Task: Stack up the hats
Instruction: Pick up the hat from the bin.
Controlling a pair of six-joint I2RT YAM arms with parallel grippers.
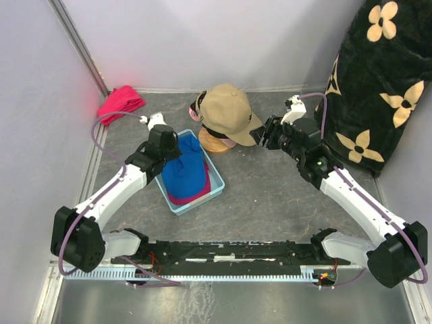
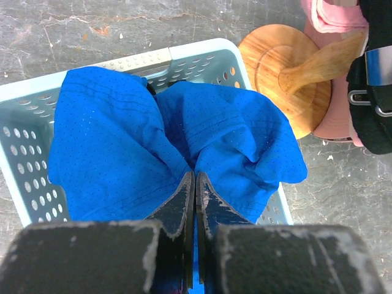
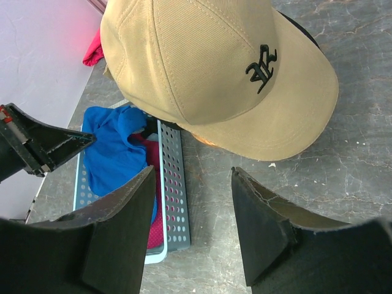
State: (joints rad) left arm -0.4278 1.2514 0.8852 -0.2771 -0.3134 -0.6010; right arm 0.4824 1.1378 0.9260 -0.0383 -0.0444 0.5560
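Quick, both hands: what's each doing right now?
Left hand: closed, pinching the blue hat.
Right hand: open, empty, near the tan hat.

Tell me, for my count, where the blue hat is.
Top view, left of centre: the blue hat lies in the light-blue basket, pinched by the left gripper.

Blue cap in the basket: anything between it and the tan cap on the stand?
Only the basket's rim, low between blue cap and stand. Above it the way to the tan cap looks free; the right gripper sits open beyond the brim.
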